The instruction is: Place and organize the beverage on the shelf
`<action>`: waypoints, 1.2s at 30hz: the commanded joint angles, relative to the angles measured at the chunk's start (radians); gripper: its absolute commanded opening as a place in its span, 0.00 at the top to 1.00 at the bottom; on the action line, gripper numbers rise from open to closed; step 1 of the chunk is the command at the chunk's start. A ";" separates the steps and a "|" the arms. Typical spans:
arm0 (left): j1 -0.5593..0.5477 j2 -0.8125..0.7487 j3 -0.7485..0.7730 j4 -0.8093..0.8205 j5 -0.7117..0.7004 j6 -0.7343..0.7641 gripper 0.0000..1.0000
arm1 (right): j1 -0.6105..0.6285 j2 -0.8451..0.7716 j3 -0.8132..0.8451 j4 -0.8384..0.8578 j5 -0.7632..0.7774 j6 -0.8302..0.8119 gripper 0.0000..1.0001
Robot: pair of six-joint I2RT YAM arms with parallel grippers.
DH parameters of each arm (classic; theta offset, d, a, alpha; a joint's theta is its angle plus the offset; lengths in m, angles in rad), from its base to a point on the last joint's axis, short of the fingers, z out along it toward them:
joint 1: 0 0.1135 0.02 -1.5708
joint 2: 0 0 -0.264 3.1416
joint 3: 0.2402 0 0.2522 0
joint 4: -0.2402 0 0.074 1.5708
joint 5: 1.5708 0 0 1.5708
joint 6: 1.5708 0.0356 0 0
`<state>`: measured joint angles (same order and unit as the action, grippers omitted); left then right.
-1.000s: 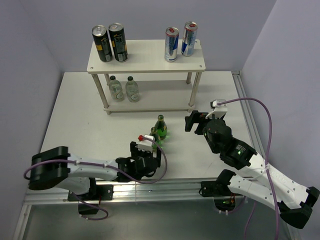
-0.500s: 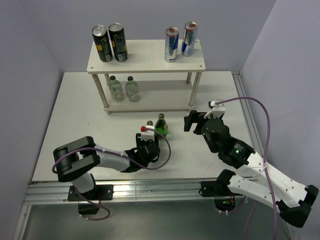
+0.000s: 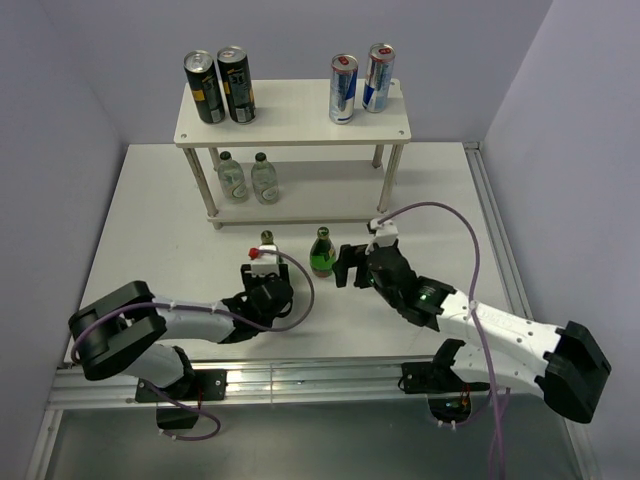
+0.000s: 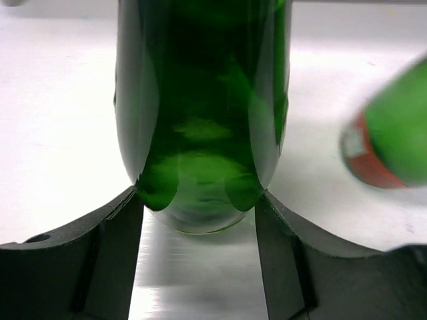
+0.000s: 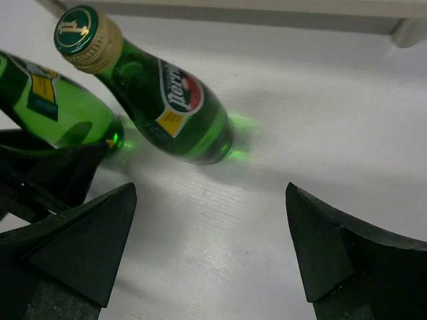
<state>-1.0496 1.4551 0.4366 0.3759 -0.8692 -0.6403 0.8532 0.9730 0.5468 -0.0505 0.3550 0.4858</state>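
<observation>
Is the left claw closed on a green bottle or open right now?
Shut on it. In its wrist view the fingers of the left claw touch both sides of the green bottle near its base.

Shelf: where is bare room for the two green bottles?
Top board: bare middle between black cans and silver cans. Lower board: bare right of clear bottles. Crowded out front: left gripper grips one green bottle, right gripper open facing the other bottle.

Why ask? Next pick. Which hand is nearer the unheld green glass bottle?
Right. The right hand, open, is beside the unheld green glass bottle; the left hand, gripping another green bottle, is farther.
</observation>
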 commanded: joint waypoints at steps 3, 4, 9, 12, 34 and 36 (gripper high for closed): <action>0.043 -0.122 -0.022 0.006 -0.073 -0.061 1.00 | 0.032 0.102 -0.008 0.234 -0.039 0.030 0.00; 0.048 -0.131 -0.030 0.000 -0.073 -0.062 1.00 | 0.041 0.127 -0.007 0.250 -0.037 0.034 0.00; 0.072 -0.165 -0.052 0.018 -0.051 -0.064 1.00 | 0.093 0.194 0.001 0.308 0.011 0.034 0.00; 0.085 -0.170 -0.058 0.029 -0.031 -0.067 1.00 | 0.109 0.275 0.021 0.351 0.059 0.039 0.00; 0.145 -0.147 -0.041 0.034 0.050 -0.065 0.53 | 0.124 0.658 0.127 0.594 0.406 0.020 0.00; 0.154 -0.134 -0.035 0.015 0.068 -0.071 0.29 | 0.125 0.658 0.130 0.604 0.424 0.008 0.00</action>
<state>-0.9134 1.3010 0.3744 0.3840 -0.8371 -0.6987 0.9730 1.6287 0.6346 0.4660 0.6815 0.5011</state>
